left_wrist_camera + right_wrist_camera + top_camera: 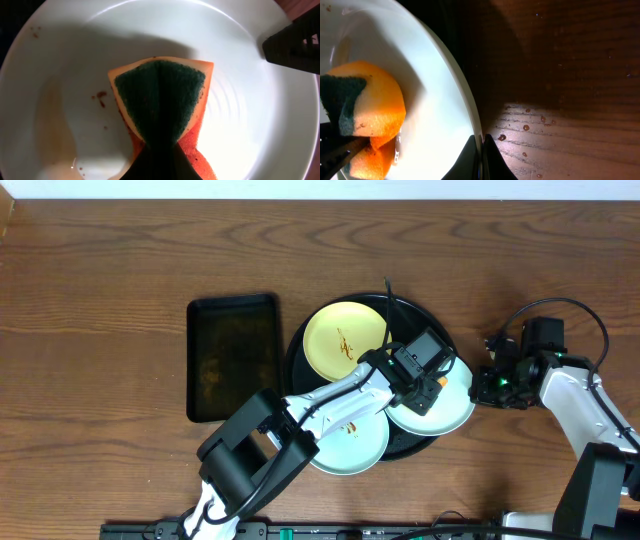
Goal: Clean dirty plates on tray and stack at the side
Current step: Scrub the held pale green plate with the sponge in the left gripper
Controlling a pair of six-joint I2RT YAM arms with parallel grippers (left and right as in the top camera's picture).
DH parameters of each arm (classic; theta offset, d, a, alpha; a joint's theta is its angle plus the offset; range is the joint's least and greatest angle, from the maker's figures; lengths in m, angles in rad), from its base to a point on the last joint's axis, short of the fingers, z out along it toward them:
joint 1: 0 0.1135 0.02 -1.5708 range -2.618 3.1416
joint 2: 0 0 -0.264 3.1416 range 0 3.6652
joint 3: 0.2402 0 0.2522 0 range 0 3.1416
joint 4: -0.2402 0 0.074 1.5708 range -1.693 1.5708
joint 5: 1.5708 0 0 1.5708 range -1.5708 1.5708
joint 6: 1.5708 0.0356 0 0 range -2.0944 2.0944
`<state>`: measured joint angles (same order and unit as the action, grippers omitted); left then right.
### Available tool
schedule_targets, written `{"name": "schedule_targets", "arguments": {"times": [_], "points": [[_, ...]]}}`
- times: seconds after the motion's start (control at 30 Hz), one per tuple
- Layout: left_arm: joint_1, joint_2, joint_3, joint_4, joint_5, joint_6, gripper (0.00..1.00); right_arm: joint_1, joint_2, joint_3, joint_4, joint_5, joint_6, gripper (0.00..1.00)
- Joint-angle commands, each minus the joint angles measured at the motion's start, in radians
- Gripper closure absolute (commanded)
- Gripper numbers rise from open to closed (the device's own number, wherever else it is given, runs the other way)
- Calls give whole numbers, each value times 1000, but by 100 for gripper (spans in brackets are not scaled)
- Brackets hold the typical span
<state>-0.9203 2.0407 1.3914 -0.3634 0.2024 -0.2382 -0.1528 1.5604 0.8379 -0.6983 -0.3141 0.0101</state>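
The round black tray [296, 370] holds a pale yellow plate [340, 340] with a brown smear and two mint-white plates, one at the front [345, 445] and one at the right [450, 412]. My left gripper [432, 390] is shut on a folded orange sponge with a green scouring face [160, 95], pressed into the right plate [250, 125]. Small brown specks remain on that plate. My right gripper [478, 388] is shut on the right plate's rim [481, 150]. The sponge also shows in the right wrist view [365, 105].
A smaller black rectangular tray [233, 357] lies left of the round tray. Brown droplets dot the wooden table [545, 135] just right of the held plate. A cable runs over the round tray's back edge [392, 300].
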Motion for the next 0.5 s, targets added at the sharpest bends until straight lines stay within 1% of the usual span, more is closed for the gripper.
{"name": "schedule_targets", "arguments": {"times": [0.0, 0.1, 0.13, 0.23, 0.47], "points": [[5, 18, -6, 10, -65, 102, 92, -1, 5, 16, -1, 3, -7, 99], [5, 18, -6, 52, -71, 172, 92, -1, 5, 16, -1, 3, -4, 99], [5, 18, -6, 64, -93, 179, 92, -1, 5, 16, -2, 3, -3, 99], [5, 18, -6, 102, -178, 179, 92, -1, 5, 16, -2, 3, -3, 99], [9, 19, -6, 192, -282, 183, 92, -1, 5, 16, -2, 3, -4, 99]]}}
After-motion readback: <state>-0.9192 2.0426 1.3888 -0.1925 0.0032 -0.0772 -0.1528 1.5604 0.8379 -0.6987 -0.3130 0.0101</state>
